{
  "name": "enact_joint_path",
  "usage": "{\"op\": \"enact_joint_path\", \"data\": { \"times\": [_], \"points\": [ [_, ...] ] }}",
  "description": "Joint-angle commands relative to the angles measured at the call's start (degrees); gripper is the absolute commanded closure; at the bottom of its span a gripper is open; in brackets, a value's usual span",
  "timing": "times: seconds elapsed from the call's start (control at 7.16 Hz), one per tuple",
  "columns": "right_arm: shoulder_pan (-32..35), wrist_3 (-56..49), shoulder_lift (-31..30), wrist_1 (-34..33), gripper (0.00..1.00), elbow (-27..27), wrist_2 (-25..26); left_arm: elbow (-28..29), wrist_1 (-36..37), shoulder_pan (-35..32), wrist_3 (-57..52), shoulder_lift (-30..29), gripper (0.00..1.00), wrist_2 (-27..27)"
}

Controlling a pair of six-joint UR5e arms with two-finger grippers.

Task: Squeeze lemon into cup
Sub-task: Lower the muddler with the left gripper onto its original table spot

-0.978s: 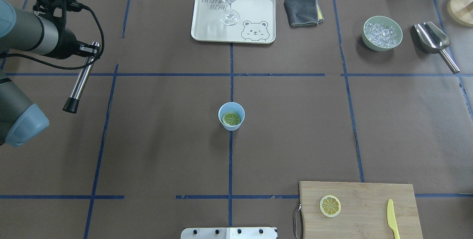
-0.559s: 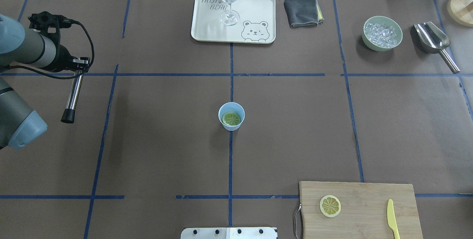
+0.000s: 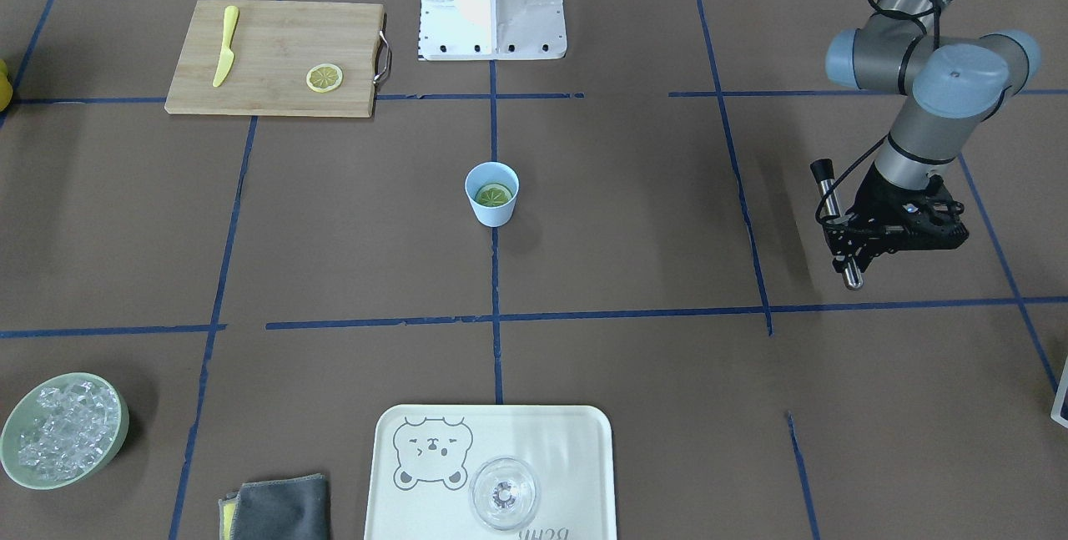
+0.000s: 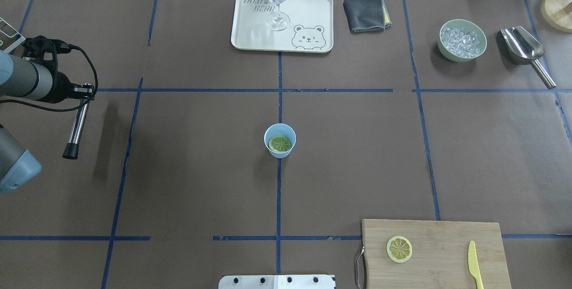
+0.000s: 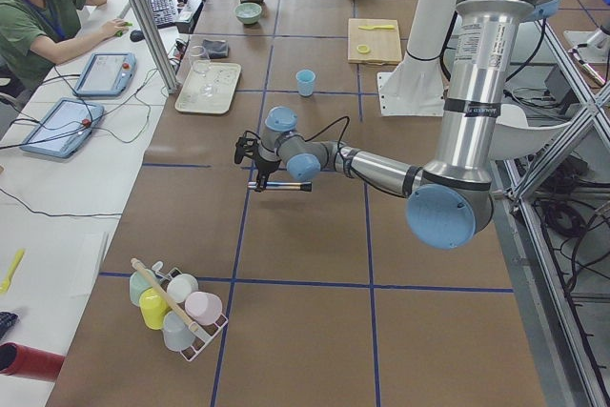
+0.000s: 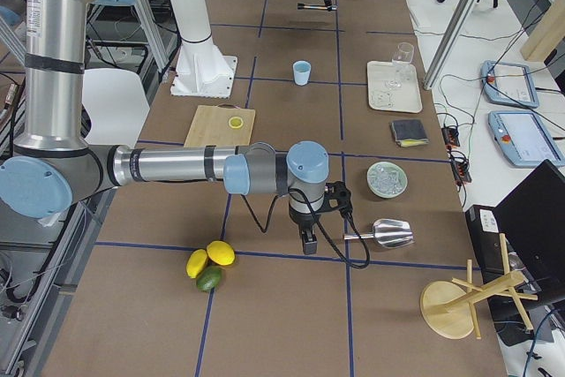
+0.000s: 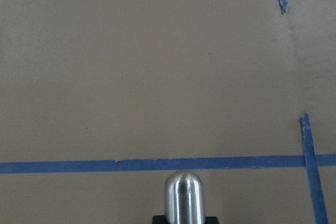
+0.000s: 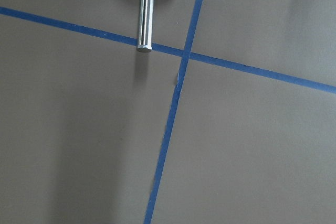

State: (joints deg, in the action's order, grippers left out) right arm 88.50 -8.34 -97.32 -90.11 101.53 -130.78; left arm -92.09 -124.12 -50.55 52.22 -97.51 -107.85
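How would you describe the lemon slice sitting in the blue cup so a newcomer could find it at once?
Start at the middle of the brown paper-covered table, where a small light-blue tapered cup stands on the central blue tape line. The thin round green lemon slice lies inside it. A yellow one lies bare on the bamboo cutting board near the yellow plastic knife.

tray (image 4: 250, 34) | print: "TAIJ…" (end hidden) above "BEAR"

opposed overhead and front views share the cup (image 4: 280, 155).
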Motion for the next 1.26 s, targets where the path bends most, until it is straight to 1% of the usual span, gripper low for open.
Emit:
{"op": "enact_joint_path", "data": {
  "times": [0.0, 0.14, 0.56, 0.7, 0.84, 0.98, 1.12],
  "points": [
    [0.0, 0.0, -0.1, 0.0, 0.0, -0.2, 0.0, 1.0, -0.2, 1.8, 0.1, -0.2, 1.0, 0.1],
    [0.0, 0.0, -0.1, 0.0, 0.0, -0.3, 0.0, 1.0, -0.2, 2.4, 0.0, -0.2, 0.96, 0.2],
    [0.0, 0.0, 0.0, 0.0, 0.0, -0.5, 0.0, 1.6, -0.2, 3.1, 0.1, -0.2, 0.9, 0.2],
    [0.0, 0.0, -0.1, 0.0, 0.0, -0.5, 0.0, 1.8, -0.2, 3.3, 0.1, -0.2, 0.9, 0.1],
    [0.0, 0.0, -0.1, 0.0, 0.0, -0.5, 0.0, 1.8, -0.2, 3.6, 0.1, -0.2, 0.86, 0.2],
    [0.0, 0.0, 0.0, 0.0, 0.0, -0.5, 0.0, 1.8, -0.2, 3.7, 0.1, -0.2, 0.81, 0.2],
    [0.0, 0.0, 0.0, 0.0, 0.0, -0.5, 0.0, 1.8, -0.2, 3.7, 0.1, -0.2, 0.7, 0.3]
  ]
}}
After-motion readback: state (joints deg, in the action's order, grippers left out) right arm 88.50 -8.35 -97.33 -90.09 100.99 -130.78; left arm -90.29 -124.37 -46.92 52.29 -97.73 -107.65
